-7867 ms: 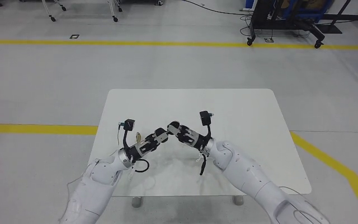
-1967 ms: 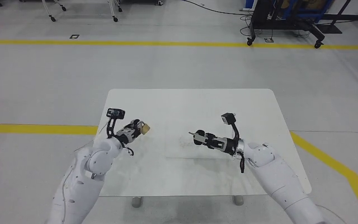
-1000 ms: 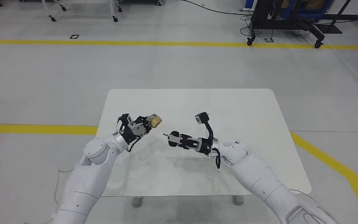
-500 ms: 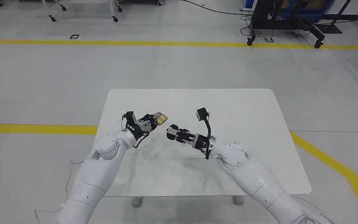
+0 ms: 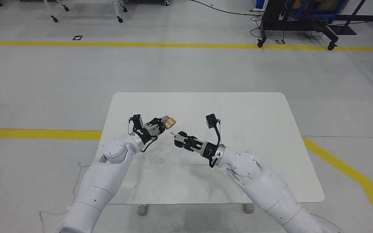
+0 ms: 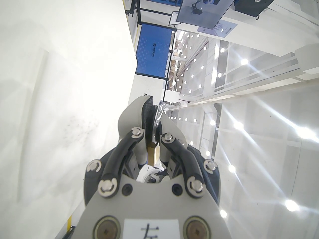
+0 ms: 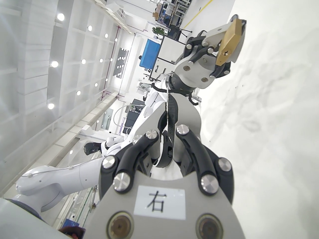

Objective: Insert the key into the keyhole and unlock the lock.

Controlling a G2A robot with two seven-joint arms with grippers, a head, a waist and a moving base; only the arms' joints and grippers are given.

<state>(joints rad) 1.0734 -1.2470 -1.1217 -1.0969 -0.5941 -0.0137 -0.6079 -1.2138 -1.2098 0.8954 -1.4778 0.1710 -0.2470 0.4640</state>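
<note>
Top view looks down on the table (image 5: 262,116); the close right wrist view shares its lock (image 5: 169,123).

the small brass padlock (image 5: 168,123) is clamped in the jaws of the left gripper (image 5: 162,124), held above the left-middle part of the white rounded-corner table (image 5: 256,110). it faces the right gripper (image 5: 178,136), whose jaws pinch the thin metal key (image 5: 173,134). only a narrow gap parts the key's tip from the padlock, and the short way between them is unblocked. the two forearms (image 5: 233,163) slant in from the near edge and close off that side. wide bare table surface lies toward the far edge and out to the right side, where a gripper could swing freely. the left gripper hangs nearer the table's left edge, with less room there.
</note>
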